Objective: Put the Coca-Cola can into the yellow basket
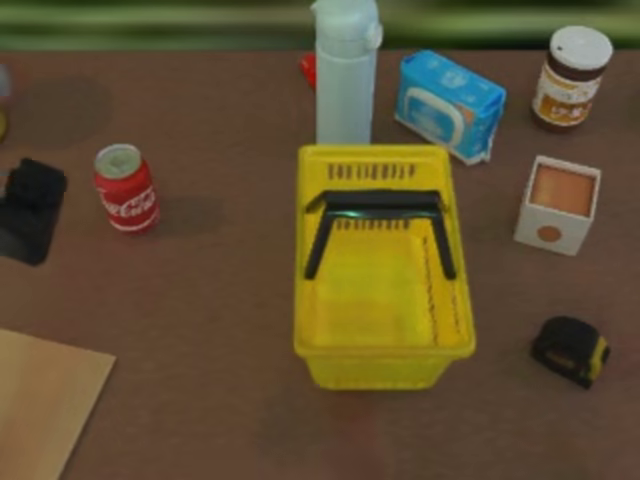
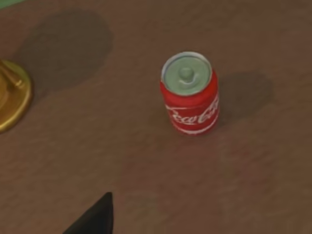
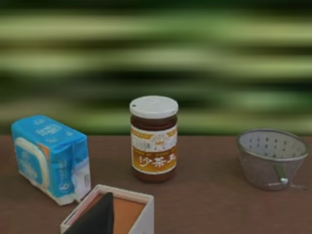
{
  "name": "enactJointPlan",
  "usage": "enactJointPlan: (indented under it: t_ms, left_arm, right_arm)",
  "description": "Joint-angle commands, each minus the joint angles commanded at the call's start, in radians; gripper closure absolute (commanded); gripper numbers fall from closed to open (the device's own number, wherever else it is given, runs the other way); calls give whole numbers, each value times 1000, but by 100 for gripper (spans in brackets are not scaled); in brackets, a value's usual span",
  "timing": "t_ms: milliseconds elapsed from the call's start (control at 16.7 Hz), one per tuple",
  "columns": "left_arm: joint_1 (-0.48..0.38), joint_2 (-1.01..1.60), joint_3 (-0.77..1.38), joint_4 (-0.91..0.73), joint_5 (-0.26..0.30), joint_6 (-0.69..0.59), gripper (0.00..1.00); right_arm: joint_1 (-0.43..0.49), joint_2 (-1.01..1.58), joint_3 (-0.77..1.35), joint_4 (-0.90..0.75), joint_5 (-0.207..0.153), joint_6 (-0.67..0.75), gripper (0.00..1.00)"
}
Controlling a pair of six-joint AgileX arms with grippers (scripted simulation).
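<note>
The Coca-Cola can (image 1: 126, 187) stands upright on the brown table at the left, red with white script and a silver top; the left wrist view shows it from above, the can (image 2: 189, 93) standing free with nothing touching it. My left gripper (image 1: 32, 205) hovers at the table's left edge, just left of the can, open and empty; only one dark fingertip (image 2: 97, 219) shows in its wrist view. The yellow basket (image 1: 455, 300) sits mid-table, black handles folded across its empty inside. My right gripper is out of the top view; one fingertip (image 3: 100, 217) shows over the white box.
Behind the basket stand a white bottle (image 1: 346, 70) and a blue wipes pack (image 1: 449, 104). A brown-labelled jar (image 1: 571, 76), a white open box (image 1: 558, 205) and a black-yellow tape measure (image 1: 571, 350) are at the right. A metal strainer (image 3: 272, 158) and a brass object (image 2: 12, 95) also show.
</note>
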Motion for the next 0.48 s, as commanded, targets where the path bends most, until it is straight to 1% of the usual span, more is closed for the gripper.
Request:
enactJointPlan:
  t_ms: [240,480]
  left_arm:
    - [-17,429,379,-238,-5,121,0]
    - [-23,849,739,-439,-18,234,0]
  right_arm:
    - [0,0,0,0,0,0,0]
    - [0,0,0,0,0,0,0]
